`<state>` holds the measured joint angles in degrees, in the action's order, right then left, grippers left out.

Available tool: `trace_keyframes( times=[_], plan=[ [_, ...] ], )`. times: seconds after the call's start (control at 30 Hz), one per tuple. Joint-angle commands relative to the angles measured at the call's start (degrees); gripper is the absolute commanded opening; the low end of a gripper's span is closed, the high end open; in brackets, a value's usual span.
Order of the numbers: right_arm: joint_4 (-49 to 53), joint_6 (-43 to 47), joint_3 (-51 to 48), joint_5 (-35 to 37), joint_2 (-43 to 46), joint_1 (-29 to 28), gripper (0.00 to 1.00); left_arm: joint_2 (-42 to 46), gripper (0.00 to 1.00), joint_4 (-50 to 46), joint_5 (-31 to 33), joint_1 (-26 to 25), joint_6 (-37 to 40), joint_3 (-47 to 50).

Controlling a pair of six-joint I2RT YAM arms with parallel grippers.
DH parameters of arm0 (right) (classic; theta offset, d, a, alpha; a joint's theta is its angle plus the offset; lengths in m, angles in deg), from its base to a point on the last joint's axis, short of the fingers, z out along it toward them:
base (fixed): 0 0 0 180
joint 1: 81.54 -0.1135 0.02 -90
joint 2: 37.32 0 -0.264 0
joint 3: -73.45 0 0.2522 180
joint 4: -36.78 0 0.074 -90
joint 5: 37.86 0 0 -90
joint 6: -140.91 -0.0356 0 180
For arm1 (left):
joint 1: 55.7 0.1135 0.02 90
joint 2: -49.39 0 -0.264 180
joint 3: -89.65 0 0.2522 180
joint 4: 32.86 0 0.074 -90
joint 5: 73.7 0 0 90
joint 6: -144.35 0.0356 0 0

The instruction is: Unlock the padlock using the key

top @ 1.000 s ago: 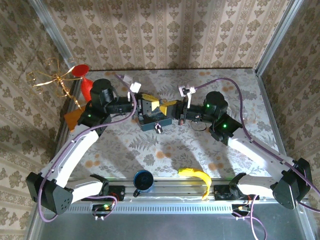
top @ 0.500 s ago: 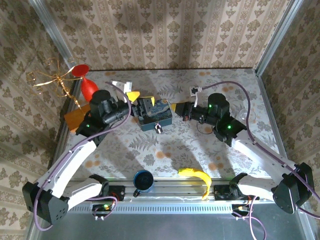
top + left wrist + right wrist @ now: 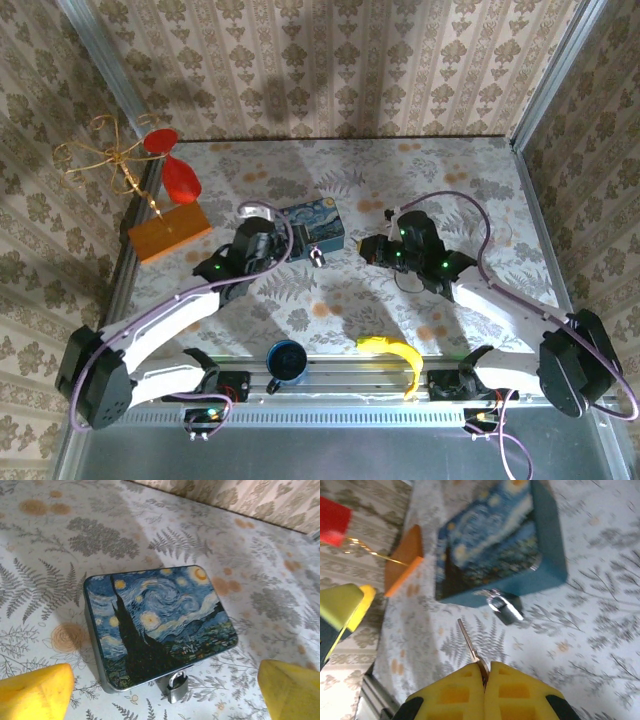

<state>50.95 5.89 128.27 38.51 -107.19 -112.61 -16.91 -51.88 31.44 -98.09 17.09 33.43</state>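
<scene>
Fern-print table (image 3: 300,300): padlock (image 3: 505,607) hangs at the near face of the blue tin (image 3: 318,222). Right gripper (image 3: 486,669), the nearer arm, is clenched on the key (image 3: 469,647); padlock lies just left (blade aims slightly off it). Left gripper (image 3: 162,680) released, empty.

The tin (image 3: 160,625), mid-frame in the left wrist view, is deep blue with yellow swirls and a dark cypress; the padlock (image 3: 176,686) below it is silvery-grey; the tablecloth (image 3: 260,605) is white with grey ferns and orange blotches; the left gripper (image 3: 162,700) has yellow pads (image 3: 35,692); the right gripper (image 3: 485,672) is yellow too, the key (image 3: 468,641) pale metal; in the top view the wallpaper (image 3: 330,60) is beige damask, the block (image 3: 168,232) at left orange, the cup (image 3: 287,361) low centre dark blue.
</scene>
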Motion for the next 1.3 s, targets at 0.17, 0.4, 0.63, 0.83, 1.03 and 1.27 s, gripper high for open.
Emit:
trace_keyframes(
  times=[0.17,0.4,0.63,0.83,1.03,1.27],
  plan=[
    [2.5,-4.9,-3.1,8.9,-1.4,-0.7,0.0,-15.8,0.99,-10.4,7.5,-6.7,-8.3,-7.2],
    [3.6,-5.7,-4.3,12.0,-0.6,-0.6,0.0,-22.7,0.94,-15.4,10.3,-8.2,-11.4,-12.1],
    [4.5,-6.3,-4.1,14.0,-0.4,-0.3,0.0,-29.9,0.82,-14.3,9.1,-8.5,-13.3,-16.3],
    [3.7,-7.3,-5.5,15.1,1.4,0.1,0.0,-34.6,0.77,-12.8,9.4,-8.9,-12.7,-19.7],
    [3.0,-7.6,-6.3,15.0,2.7,0.6,0.0,-39.2,0.77,-12.2,9.0,-8.1,-12.7,-22.8],
    [2.2,-8.2,-7.0,14.8,3.3,1.0,0.0,-43.5,0.72,-13.3,9.6,-7.5,-13.2,-26.3]
  ],
)
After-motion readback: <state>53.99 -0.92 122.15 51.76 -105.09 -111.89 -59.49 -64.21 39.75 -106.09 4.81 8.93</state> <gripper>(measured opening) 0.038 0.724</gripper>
